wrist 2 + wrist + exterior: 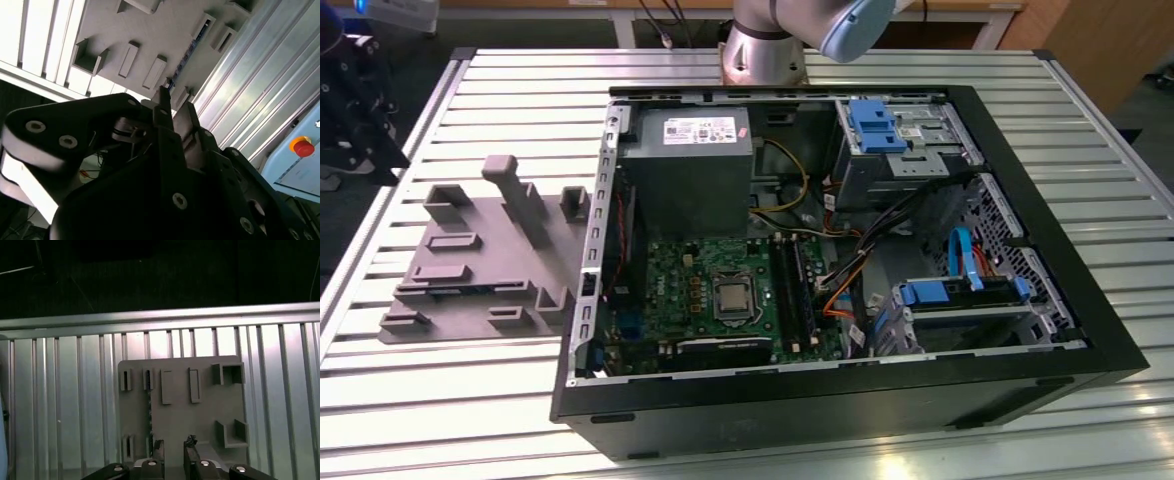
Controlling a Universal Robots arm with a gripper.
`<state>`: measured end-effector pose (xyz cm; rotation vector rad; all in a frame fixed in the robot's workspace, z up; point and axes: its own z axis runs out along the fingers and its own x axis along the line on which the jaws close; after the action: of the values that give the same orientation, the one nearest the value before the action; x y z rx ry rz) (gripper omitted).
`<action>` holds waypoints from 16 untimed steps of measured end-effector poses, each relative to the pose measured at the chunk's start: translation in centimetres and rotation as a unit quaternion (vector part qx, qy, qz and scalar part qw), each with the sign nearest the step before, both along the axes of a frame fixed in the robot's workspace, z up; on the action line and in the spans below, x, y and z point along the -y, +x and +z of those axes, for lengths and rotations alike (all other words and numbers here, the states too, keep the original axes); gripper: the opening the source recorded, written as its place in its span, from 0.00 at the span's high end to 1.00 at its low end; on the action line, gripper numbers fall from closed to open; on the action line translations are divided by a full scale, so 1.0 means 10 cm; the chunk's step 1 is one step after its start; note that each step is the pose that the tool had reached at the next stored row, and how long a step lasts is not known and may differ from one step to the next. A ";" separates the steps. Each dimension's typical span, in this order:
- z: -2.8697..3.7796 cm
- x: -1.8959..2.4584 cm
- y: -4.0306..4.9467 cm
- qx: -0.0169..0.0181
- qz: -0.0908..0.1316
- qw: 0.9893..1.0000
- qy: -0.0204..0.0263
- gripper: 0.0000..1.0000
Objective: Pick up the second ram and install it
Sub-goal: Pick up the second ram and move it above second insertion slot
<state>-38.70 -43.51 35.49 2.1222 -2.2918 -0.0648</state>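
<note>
Desk [454,420], slatted metal. At the exterior view's left, a grey moulded holder [480,270] lies on it. In the first wrist view, the second ram [148,410], thin and dark, is set on edge in that holder. The tool [173,444] hangs above the holder near the ram's end, fingertips apart, gripping nothing. At the exterior view's right stands an open computer case [854,410] with its motherboard [720,290] exposed.

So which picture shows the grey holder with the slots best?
The first wrist view: it looks straight down on the grey holder, so nearly all its slots show. The exterior view shows it slanted, beside the computer case. The second wrist view catches part of it past the fingers.
</note>
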 end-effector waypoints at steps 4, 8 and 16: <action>-0.047 0.000 0.000 0.000 0.000 1.000 0.000 0.59; -0.119 0.001 -0.001 0.000 0.000 1.000 0.000 0.53; -0.265 0.009 -0.001 0.000 0.000 1.000 0.000 0.53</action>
<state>-38.71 -43.60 32.84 2.1221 -2.2921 -0.0649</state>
